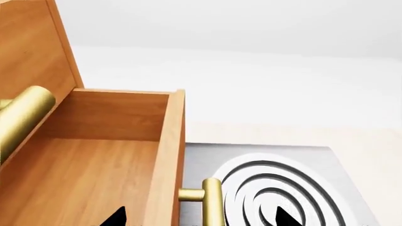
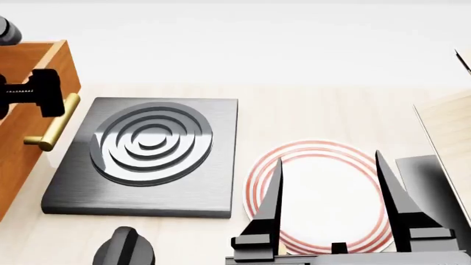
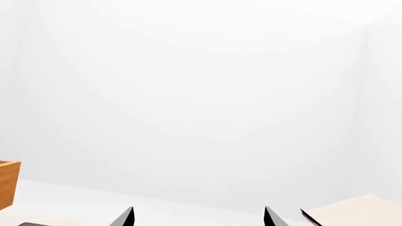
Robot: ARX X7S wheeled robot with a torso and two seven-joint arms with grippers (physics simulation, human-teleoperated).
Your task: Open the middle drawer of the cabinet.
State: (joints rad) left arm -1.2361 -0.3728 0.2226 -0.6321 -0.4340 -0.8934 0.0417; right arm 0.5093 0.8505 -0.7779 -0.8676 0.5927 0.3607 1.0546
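In the left wrist view the middle drawer (image 1: 94, 179) of the orange-brown cabinet (image 2: 22, 149) stands pulled out, and its bare wooden inside shows. Its brass bar handle (image 1: 212, 202) sticks out from the drawer front. My left gripper (image 1: 201, 217) is open; one black fingertip is inside the drawer, the other (image 1: 285, 217) is beyond the handle, so the jaws straddle the front and handle without closing on them. In the head view the left gripper (image 2: 41, 94) sits at that handle (image 2: 55, 126). My right gripper (image 2: 335, 207) is open and empty above a plate.
A black hotplate (image 2: 147, 154) with raised rings lies right beside the cabinet, under the handle. A white plate (image 2: 324, 187) with red rings lies to its right. A pale wooden rack (image 2: 449, 127) stands at the far right. Another brass handle (image 1: 25, 117) shows above the drawer.
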